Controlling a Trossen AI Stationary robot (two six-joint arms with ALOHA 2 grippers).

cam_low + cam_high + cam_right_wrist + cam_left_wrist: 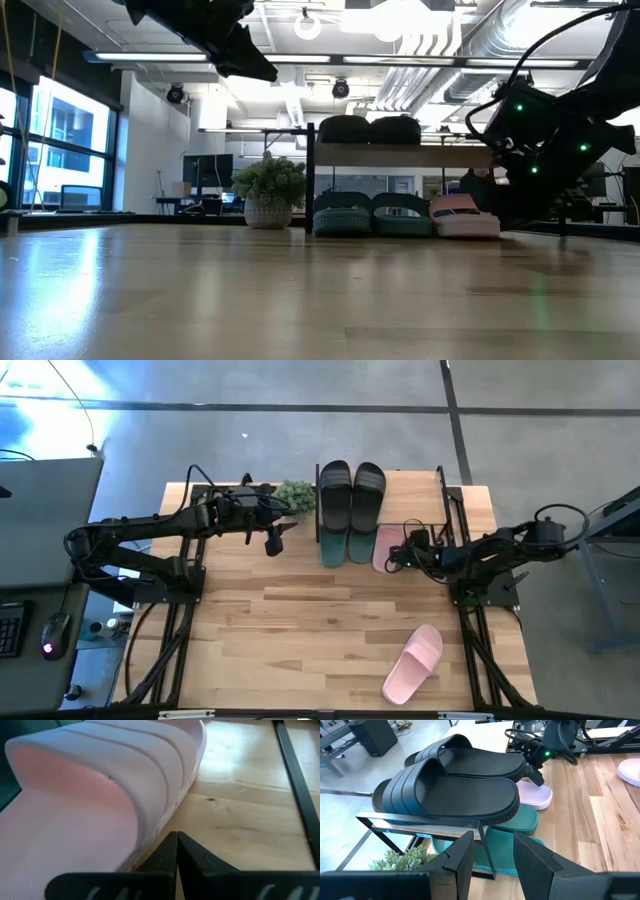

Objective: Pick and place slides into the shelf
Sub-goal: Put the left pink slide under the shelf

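You have the black pair [351,494] lying side by side on the shelf's [415,484] top board, and the teal-green pair [345,546] sits on the table directly under it. One pink slide [464,215] rests beside the teal ones under the same board; in the right wrist view its strap [107,767] fills most of the picture just ahead of your right gripper [176,851], whose fingers are pressed together with nothing between them, tips right at the slide's edge. Whether they touch it you cannot tell. The other pink slide [415,662] lies alone on the table, well apart from both grippers, toward the near edge.

Your left gripper [492,857] hangs in the air near the shelf's end, its fingers partly apart and holding nothing; past its tips lie the heels of the black pair, with the teal slides lower down. A small potted plant [294,496] stands on the table just beside that end of the shelf, close under the left gripper.
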